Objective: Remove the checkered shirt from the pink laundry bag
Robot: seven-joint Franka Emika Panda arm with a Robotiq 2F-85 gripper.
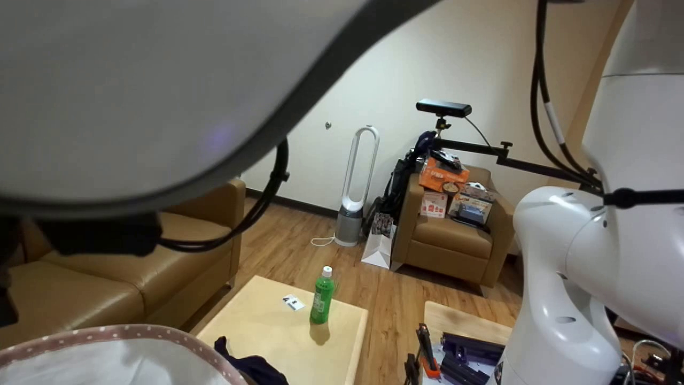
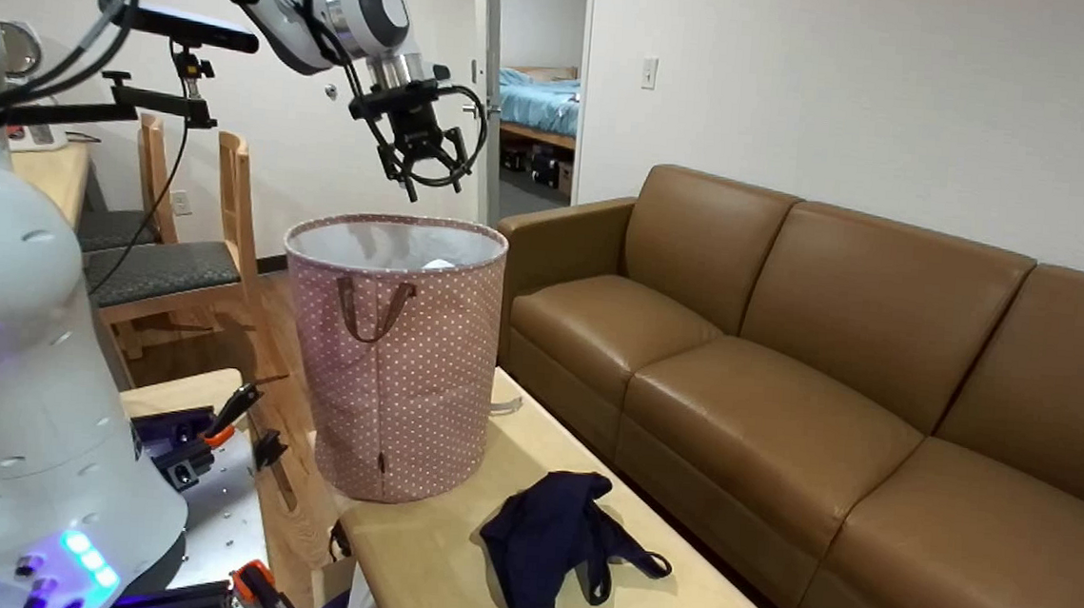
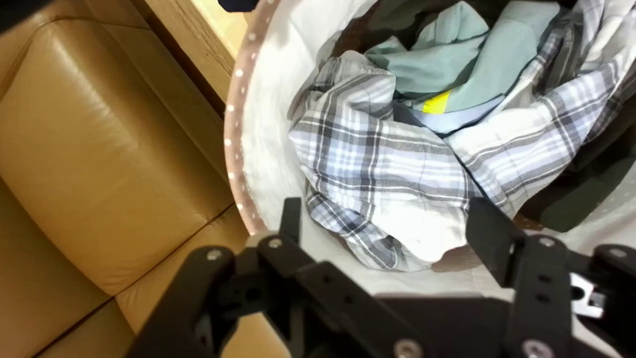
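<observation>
Two empty fingers (image 3: 491,239) wide apart over one pink bag (image 2: 433,363), seemingly one checkered shirt (image 3: 377,174) inside.

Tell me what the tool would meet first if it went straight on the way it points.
Probably the checkered shirt, inside the pink laundry bag below the tool. Depth is unclear, though: in the wrist view one finger shows close to the bag's rim and might brush it first.
</observation>
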